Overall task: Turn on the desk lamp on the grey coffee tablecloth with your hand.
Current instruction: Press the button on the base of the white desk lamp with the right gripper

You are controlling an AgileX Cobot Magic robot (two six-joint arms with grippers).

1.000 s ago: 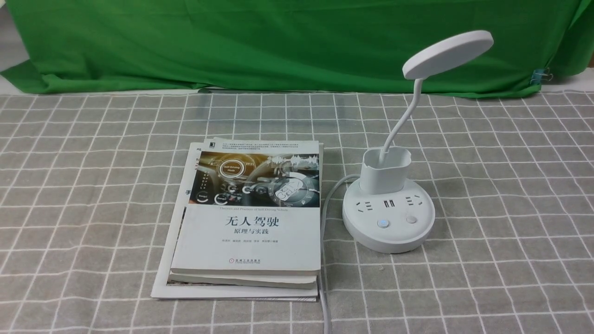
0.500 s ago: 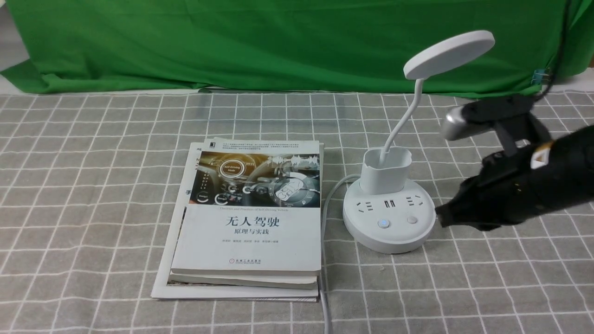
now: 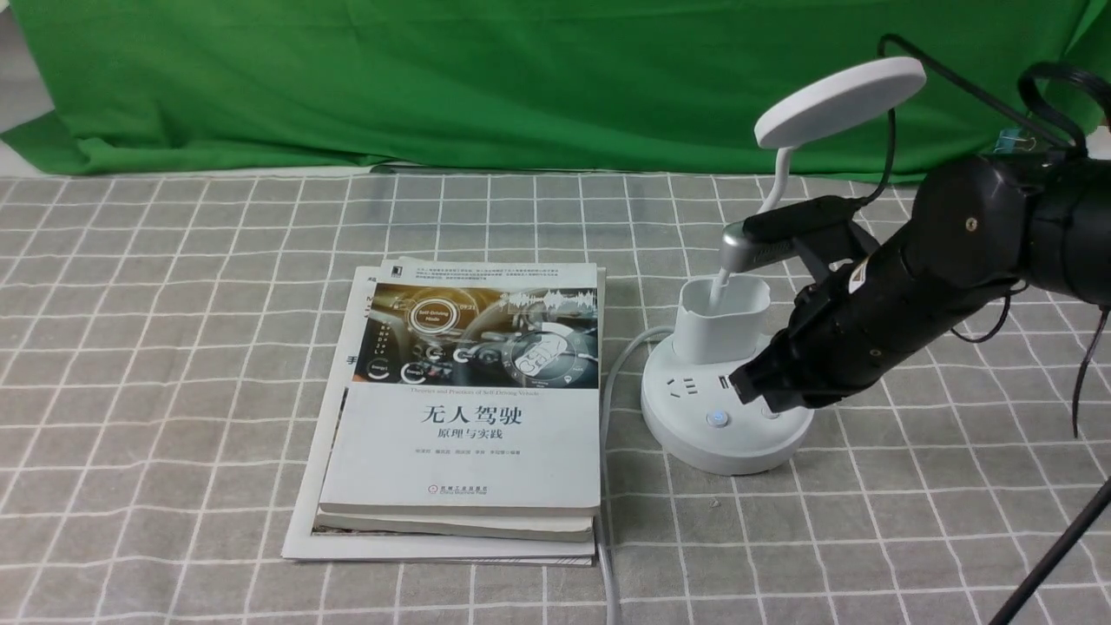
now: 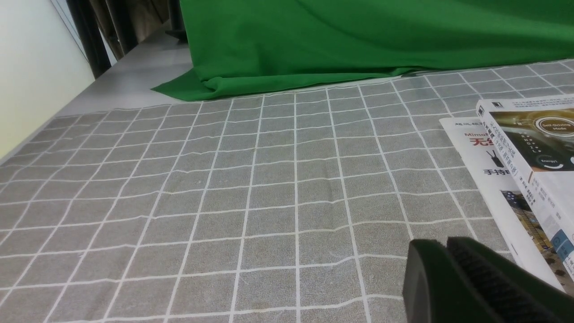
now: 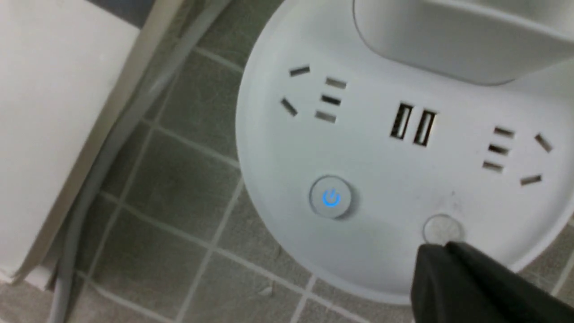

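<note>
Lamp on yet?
Looks off: lamp head shows no glow in the front view. Only the power button is lit blue; right gripper tip is at the plain button.

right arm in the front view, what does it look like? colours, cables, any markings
The right arm is matt black with bulky rounded joints, narrowing to a blunt dark right pincer. A silver-grey cylindrical part is mounted on a black bracket on top. Several black cables loop off it, and a small white-and-orange sticker marks the casing.

Bright even light, soft shadows, wrist close-up blurry
</note>
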